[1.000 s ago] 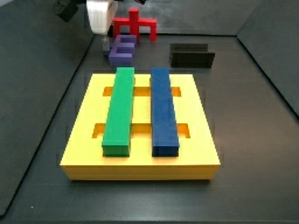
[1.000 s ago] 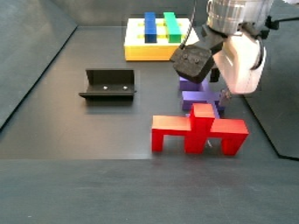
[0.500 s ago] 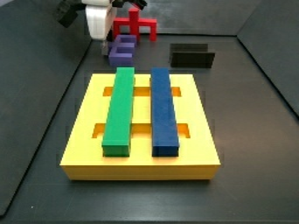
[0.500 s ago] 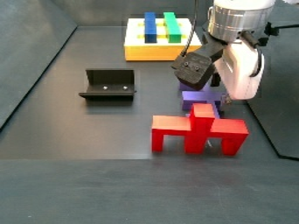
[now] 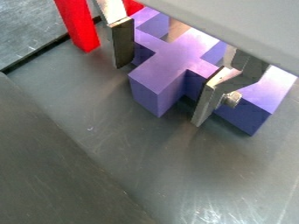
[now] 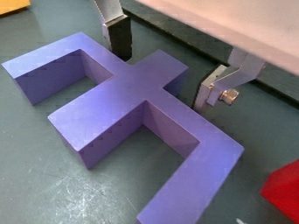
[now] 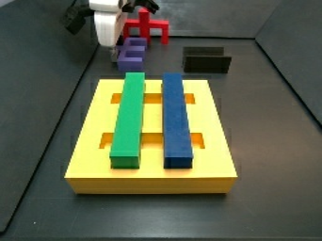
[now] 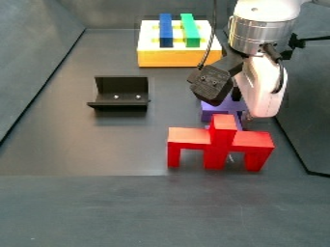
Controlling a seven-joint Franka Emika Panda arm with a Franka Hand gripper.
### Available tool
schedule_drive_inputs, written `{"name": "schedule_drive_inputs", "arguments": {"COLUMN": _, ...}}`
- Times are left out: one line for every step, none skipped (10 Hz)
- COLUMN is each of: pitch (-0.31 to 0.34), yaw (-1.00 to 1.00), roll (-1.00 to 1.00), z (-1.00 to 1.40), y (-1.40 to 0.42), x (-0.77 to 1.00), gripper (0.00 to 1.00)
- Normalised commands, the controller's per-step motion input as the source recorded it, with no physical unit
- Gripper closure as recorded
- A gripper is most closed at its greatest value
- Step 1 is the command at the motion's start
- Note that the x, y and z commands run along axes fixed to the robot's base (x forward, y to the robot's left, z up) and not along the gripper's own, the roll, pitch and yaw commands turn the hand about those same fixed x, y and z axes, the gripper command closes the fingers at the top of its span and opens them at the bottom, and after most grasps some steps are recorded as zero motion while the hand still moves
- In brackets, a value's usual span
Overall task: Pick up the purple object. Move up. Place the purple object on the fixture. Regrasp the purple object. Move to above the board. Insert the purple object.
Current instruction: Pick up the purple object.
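gripper (image 5: 170,80) sits low over the purple object (image 6: 128,105), one finger (image 6: 118,35) on each side of its central stem, jaws apart and not clamping. Purple object lies flat on the floor, the red piece (image 8: 218,144) just beside it, nearer the camera in that side view. Fixture (image 8: 119,94) stands on the floor well apart, left of the gripper there. Board (image 7: 151,141) lies beyond, carrying the green bar (image 7: 128,115) and blue bar (image 7: 175,115) side by side.
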Motion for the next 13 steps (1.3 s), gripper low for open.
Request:
{"name": "schedule_drive_inputs", "arguments": {"pitch": 0.0, "yaw": -0.03, "roll": 0.0, "z": -0.07, "y": 0.03, "x": 0.0, "gripper": 0.0}}
{"name": "schedule_drive_inputs", "arguments": {"pitch": 0.0, "yaw": -0.03, "roll": 0.0, "z": -0.09, "y": 0.0, "x": 0.0, "gripper": 0.0}}
{"name": "schedule_drive_inputs", "arguments": {"pitch": 0.0, "yaw": -0.02, "roll": 0.0, "z": -0.08, "y": 0.0, "x": 0.0, "gripper": 0.0}}
{"name": "schedule_drive_inputs", "arguments": {"pitch": 0.0, "yaw": 0.0, "roll": 0.0, "z": 0.0, "y": 0.0, "x": 0.0, "gripper": 0.0}}
{"name": "schedule_drive_inputs", "arguments": {"pitch": 0.0, "yaw": 0.0, "roll": 0.0, "z": 0.0, "y": 0.0, "x": 0.0, "gripper": 1.0}}
{"name": "schedule_drive_inputs", "arguments": {"pitch": 0.0, "yaw": 0.0, "roll": 0.0, "z": 0.0, "y": 0.0, "x": 0.0, "gripper": 1.0}}
{"name": "schedule_drive_inputs", "arguments": {"pitch": 0.0, "yaw": 0.0, "roll": 0.0, "z": 0.0, "y": 0.0, "x": 0.0, "gripper": 1.0}}
{"name": "schedule_drive_inputs", "arguments": {"pitch": 0.0, "yaw": 0.0, "roll": 0.0, "z": 0.0, "y": 0.0, "x": 0.0, "gripper": 1.0}}
{"name": "schedule_drive_inputs", "arguments": {"pitch": 0.0, "yaw": 0.0, "roll": 0.0, "z": 0.0, "y": 0.0, "x": 0.0, "gripper": 1.0}}
{"name": "schedule_drive_inputs", "arguments": {"pitch": 0.0, "yaw": 0.0, "roll": 0.0, "z": 0.0, "y": 0.0, "x": 0.0, "gripper": 1.0}}
{"name": "schedule_drive_inputs", "arguments": {"pitch": 0.0, "yaw": 0.0, "roll": 0.0, "z": 0.0, "y": 0.0, "x": 0.0, "gripper": 1.0}}
{"name": "schedule_drive_inputs", "arguments": {"pitch": 0.0, "yaw": 0.0, "roll": 0.0, "z": 0.0, "y": 0.0, "x": 0.0, "gripper": 1.0}}
{"name": "schedule_drive_inputs", "arguments": {"pitch": 0.0, "yaw": 0.0, "roll": 0.0, "z": 0.0, "y": 0.0, "x": 0.0, "gripper": 1.0}}
